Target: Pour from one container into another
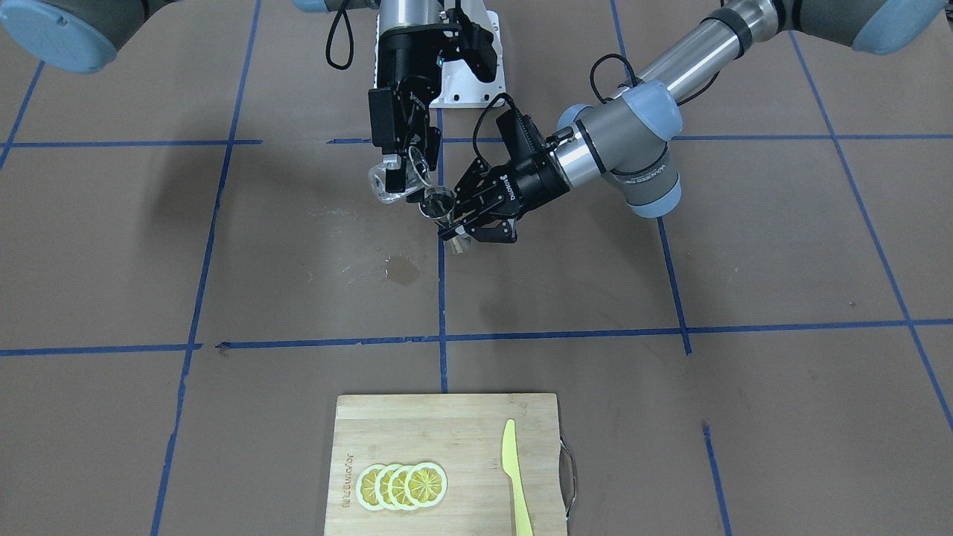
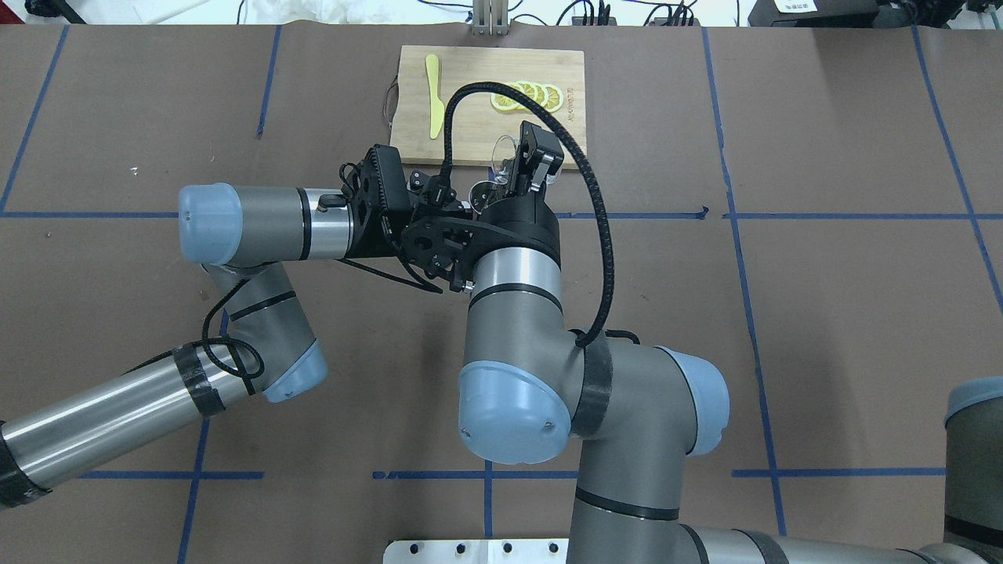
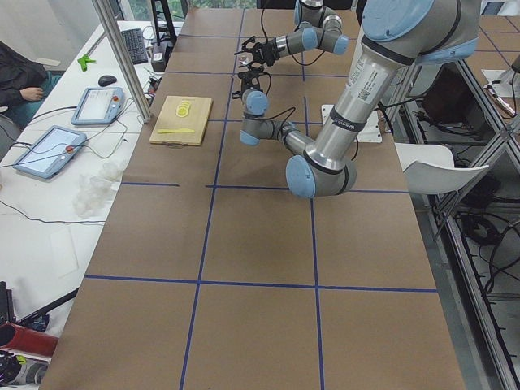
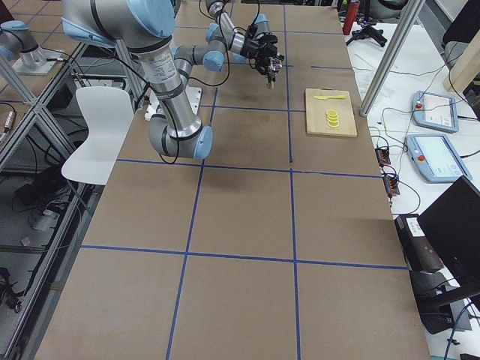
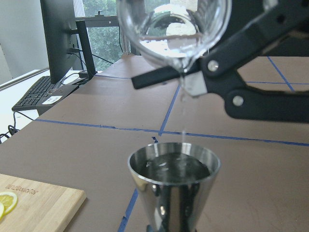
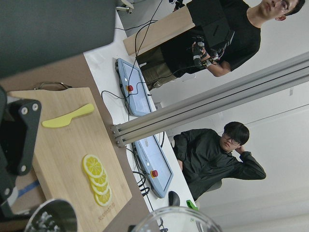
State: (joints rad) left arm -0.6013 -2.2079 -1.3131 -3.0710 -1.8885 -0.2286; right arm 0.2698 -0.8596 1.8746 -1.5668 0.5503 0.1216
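The small clear glass cup is tipped over in the air, and my right gripper is shut on it. Just below its lip stands the steel jigger, upright, with my left gripper shut on its lower cone. In the left wrist view the glass cup hangs over the jigger. A thin thread of liquid falls from the cup into the jigger's liquid-filled upper cone. From overhead the cup and the jigger sit mid-table in front of the cutting board.
A bamboo cutting board lies at the operators' edge with lemon slices and a yellow plastic knife on it. A damp spot marks the paper below the grippers. Operators sit beyond the table's far side.
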